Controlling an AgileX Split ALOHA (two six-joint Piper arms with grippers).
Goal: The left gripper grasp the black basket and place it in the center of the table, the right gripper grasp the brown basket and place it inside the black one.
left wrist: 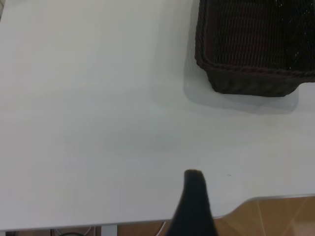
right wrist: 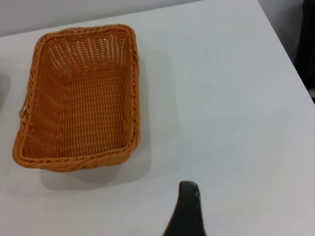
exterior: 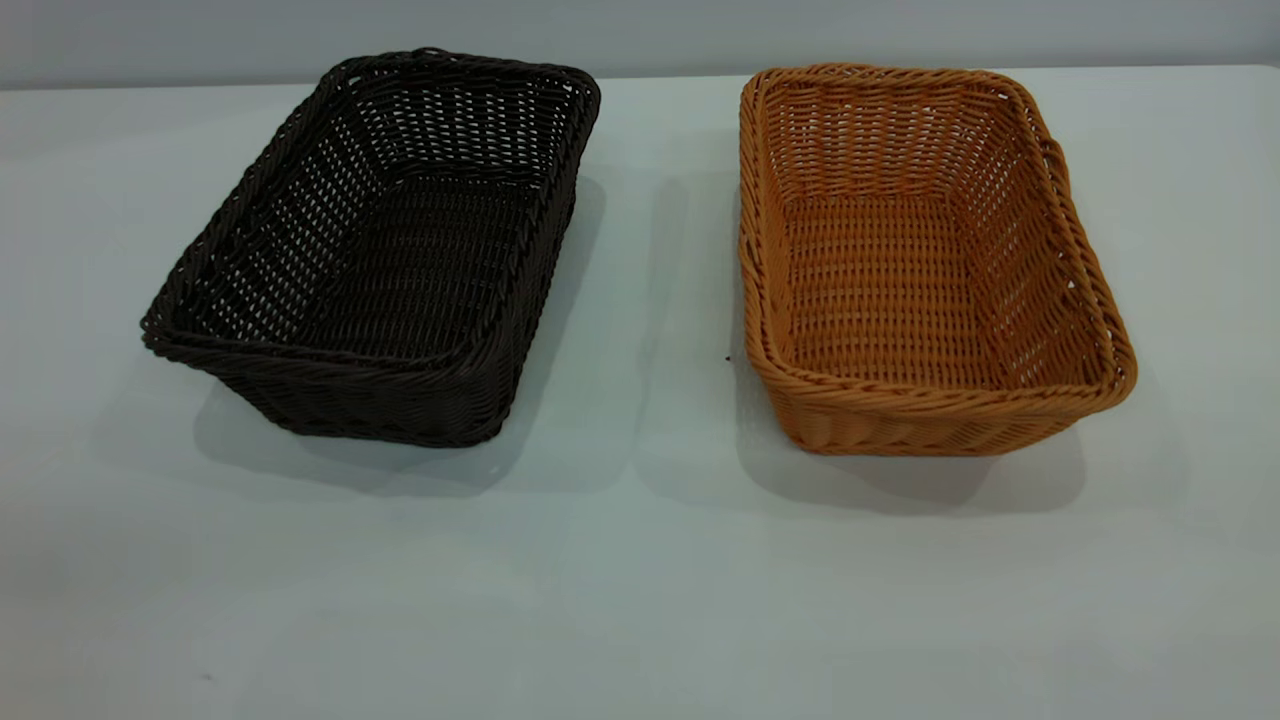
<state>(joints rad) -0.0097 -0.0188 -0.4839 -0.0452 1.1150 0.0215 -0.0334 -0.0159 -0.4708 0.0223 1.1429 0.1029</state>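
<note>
Two baskets apart on table (exterior: 640,600): black basket (exterior: 380,250) left, brown basket (exterior: 925,260) right

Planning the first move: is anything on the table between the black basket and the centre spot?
Nothing visible. The table between the black basket and the brown basket is bare.

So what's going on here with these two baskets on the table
Nothing is being handled yet. The black basket and the brown basket sit side by side on the table, apart from each other and both empty, the black one on the left arm's side and the brown one on the right arm's. In the wrist views, the left gripper hangs over bare table short of the black basket, and the right gripper does the same short of the brown one. Neither touches a basket.
</note>
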